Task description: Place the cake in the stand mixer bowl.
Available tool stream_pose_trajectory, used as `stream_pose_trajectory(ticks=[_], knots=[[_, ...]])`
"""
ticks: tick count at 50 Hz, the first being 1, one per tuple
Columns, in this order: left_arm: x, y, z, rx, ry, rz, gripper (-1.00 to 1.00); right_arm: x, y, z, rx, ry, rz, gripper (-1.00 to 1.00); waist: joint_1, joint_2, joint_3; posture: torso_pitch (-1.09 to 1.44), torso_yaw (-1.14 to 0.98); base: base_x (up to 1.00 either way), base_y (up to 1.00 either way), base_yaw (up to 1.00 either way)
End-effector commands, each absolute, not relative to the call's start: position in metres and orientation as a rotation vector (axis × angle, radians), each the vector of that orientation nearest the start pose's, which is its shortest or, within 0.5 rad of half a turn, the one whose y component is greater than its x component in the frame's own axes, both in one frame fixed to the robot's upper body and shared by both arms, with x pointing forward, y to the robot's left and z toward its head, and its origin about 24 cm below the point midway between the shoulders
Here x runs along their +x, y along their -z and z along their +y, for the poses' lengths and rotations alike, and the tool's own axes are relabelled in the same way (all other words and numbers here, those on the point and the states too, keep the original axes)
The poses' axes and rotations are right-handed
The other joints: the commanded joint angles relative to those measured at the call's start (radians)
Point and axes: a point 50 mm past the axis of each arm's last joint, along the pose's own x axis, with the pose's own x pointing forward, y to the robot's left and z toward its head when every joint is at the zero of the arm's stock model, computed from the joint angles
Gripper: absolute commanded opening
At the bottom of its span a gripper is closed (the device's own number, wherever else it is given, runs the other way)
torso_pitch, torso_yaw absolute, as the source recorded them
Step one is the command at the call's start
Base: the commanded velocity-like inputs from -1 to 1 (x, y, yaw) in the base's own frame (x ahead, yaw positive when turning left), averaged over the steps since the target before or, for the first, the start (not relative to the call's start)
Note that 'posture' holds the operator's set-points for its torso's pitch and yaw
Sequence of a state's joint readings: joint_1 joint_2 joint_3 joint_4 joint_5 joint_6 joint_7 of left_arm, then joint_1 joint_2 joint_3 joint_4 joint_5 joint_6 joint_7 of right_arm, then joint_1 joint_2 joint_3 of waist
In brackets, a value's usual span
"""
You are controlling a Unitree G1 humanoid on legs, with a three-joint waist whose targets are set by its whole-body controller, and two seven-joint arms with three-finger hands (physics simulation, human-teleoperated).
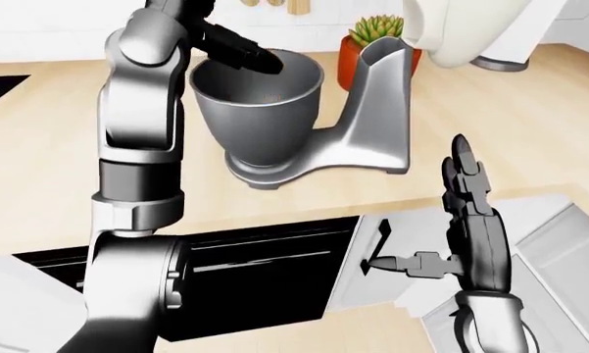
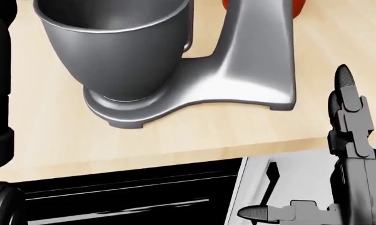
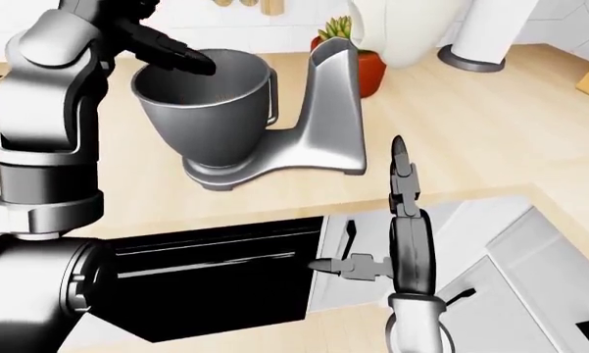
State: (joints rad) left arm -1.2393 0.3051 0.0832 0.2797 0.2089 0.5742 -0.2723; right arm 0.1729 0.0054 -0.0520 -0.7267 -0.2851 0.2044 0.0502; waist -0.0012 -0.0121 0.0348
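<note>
Left hand, dark fingers at the rim of the stand mixer bowl, grip state indiscernible; right hand, fingers close together, empty; cake not visible, judged soft, crumbly, best cradled low; mixer on wooden tabletop.

A kitchen: wooden counter, stand mixer, black oven.

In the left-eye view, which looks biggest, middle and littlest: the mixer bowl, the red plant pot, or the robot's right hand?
1. Mixer bowl, biggest.
2. Right hand, though it is nearer the camera, so it may look bigger than it really is.
3. Red plant pot, littlest, but partly hidden behind the mixer.
</note>
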Motion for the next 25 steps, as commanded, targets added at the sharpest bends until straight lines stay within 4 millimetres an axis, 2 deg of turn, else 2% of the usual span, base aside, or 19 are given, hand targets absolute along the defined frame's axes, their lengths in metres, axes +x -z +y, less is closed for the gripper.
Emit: stream_pose_trajectory(ticks=[1,25], knots=[[0.3618,-0.3654,0.1400,0.426,0.094,-0.440,1.00,0.1932,-0.1623,-0.1708,-0.303,0.161,-0.410,0.96,0.000,0.000,-0.022,0.00,0.00,0.00,0.00,0.00],[0.3611,-0.3705,0.1493,0.423,0.073,-0.445,1.00,0.1939,-0.1609,-0.1702,-0.304,0.161,-0.409,0.96,0.001,0.000,-0.022,0.00,0.00,0.00,0.00,0.00]])
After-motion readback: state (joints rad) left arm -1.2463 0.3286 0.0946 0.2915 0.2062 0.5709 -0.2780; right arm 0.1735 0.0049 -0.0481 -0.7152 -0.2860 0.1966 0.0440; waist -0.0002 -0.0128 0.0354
